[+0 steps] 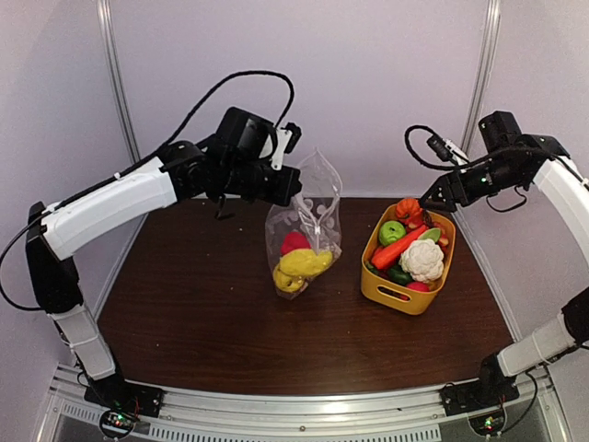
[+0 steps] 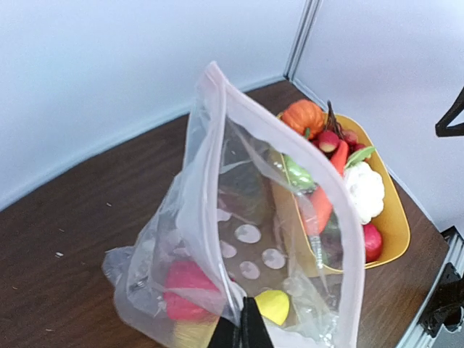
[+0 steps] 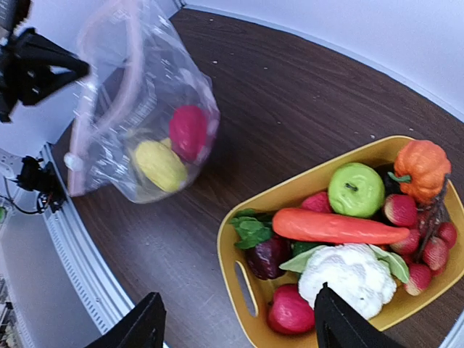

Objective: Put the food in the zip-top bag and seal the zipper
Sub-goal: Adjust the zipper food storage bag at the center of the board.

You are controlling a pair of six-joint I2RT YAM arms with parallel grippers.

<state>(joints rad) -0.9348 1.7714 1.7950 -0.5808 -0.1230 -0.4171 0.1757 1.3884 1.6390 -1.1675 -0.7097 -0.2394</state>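
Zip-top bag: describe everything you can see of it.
The zip-top bag is clear, crinkly thin plastic with white dots and a pale pinkish strip along its mouth. It hangs upright, mouth open, pinched at the rim by the shut left gripper. Inside lie a yellow piece and a red piece. It does not touch the yellow basket.

Zip-top bag (image 1: pixel 304 230): clear crinkly glossy film. Basket (image 1: pixel 396 295): smooth plastic. Table (image 1: pixel 202 308): dark wood grain.

Left arm stretches forward and inward, left gripper (image 1: pixel 293 187) held high, jaws pinched together; right gripper (image 1: pixel 426 202) (angled downward) hangs with jaws spread wide.
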